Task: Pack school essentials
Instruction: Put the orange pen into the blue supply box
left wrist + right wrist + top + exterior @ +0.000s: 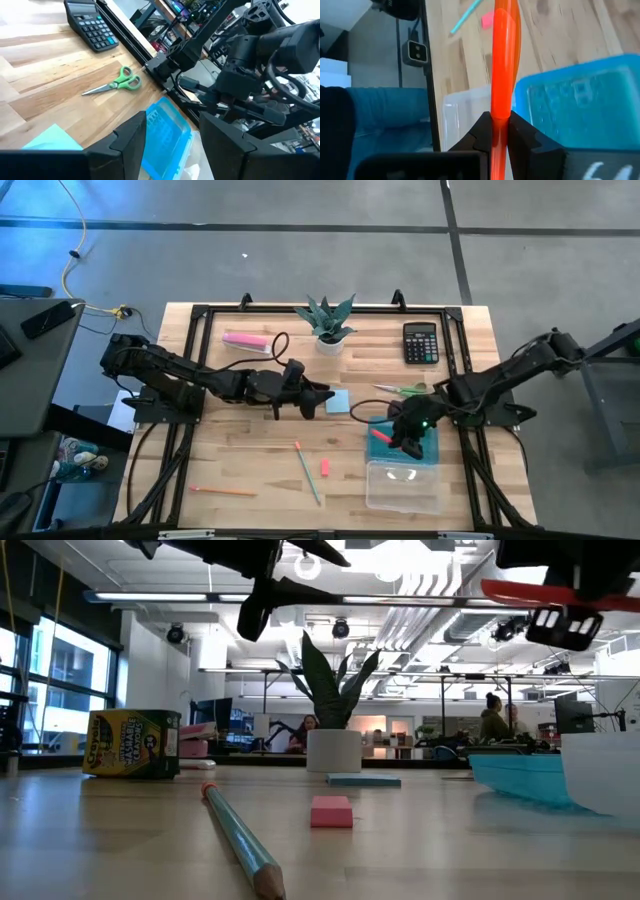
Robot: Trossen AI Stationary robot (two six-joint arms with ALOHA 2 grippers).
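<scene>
Pale wooden planks made up the bench (250,465), framed by a black metal rig and standing on a grey floor. In the low view an open-plan room stretched behind it, with ceiling lights, windows on one side and people seated at desks. A potted plant (328,322) stood at the far edge, a black calculator (420,342) to its right and a pink bar (245,339) to its left.

The right end effector (402,436) was clamped on an orange-red pen (502,70) above the blue pencil box (408,445), whose clear lid (402,485) lay open toward the near edge. In the right wrist view the pen's long axis ran straight out from between the fingers; it was glossy, smooth and slim.

The left end effector (322,397) hung over the middle of the bench with its fingers partly open and nothing between them, beside the light blue notepad (338,401), a flat square. The green-handled scissors (114,84) lay flat between calculator and box, blades toward the plant side. A thin greenish pencil (307,472) lay on a diagonal near the front, a small red piece (324,468) just beside it, and a second orange-red pen (224,491) lay crosswise at front left
</scene>
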